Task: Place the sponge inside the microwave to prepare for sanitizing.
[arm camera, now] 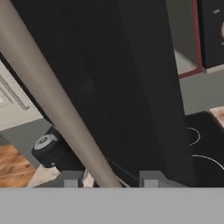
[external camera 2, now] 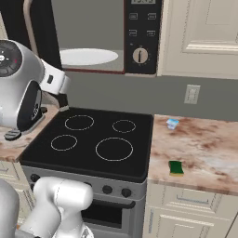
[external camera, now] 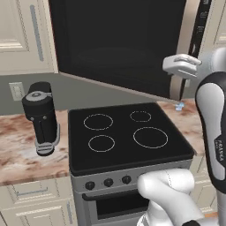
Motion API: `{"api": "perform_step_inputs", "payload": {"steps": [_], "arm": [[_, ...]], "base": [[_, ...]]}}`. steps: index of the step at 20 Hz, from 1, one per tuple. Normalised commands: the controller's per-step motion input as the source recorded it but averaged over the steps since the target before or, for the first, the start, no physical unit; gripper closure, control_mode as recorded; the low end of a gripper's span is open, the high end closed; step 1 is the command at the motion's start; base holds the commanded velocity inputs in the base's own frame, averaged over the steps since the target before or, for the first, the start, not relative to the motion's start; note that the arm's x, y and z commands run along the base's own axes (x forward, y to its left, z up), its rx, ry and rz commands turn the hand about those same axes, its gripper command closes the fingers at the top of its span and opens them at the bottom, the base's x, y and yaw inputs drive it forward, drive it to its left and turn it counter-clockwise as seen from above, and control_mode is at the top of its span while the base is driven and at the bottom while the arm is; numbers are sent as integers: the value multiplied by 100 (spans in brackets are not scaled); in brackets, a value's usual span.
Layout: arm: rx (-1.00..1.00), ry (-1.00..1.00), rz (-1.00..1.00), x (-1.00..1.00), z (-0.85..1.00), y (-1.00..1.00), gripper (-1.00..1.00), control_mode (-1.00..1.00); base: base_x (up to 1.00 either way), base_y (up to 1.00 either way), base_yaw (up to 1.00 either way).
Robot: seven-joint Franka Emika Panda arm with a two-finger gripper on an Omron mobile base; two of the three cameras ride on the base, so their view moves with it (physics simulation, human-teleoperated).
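Microwave [external camera 2: 88, 37] door [external camera: 119, 44] swung wide open, white plate [external camera 2: 86, 56] visible inside. Gripper [arm camera: 109, 178] sits at the door's beige bar handle [arm camera: 52, 100] — fingers open around it, one each side (hand view). Sponge [external camera 2: 175, 168] lies flat on the marble counter [external camera 2: 204, 148] right of the stove [external camera 2: 93, 139], near the front edge — well apart from the gripper. Small bluish glass [external camera 2: 172, 123] further back.

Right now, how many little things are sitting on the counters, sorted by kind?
Sponge: 1
Small bluish glass: 1
Black coffee machine: 1
Total: 3
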Motion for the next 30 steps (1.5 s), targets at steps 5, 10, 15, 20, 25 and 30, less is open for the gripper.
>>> {"api": "perform_step_inputs", "payload": {"steps": [5, 10, 15, 20, 25, 30], "arm": [[8, 0, 2, -34, 7, 39, -100, -100], [5, -3, 2, -25, 0, 7, -100, -100], [1, -4, 0, -42, 1, -38, -100, -100], [5, -1, 0, -55, 10, -38, -100, -100], [8, 1, 0, -8, 22, -39, -100, -100], [9, 0, 0, 9, 20, -40, -100, -100]], "base": [[0, 0, 0], [0, 0, 0], [0, 0, 0], [0, 0, 0], [0, 0, 0], [0, 0, 0]]}}
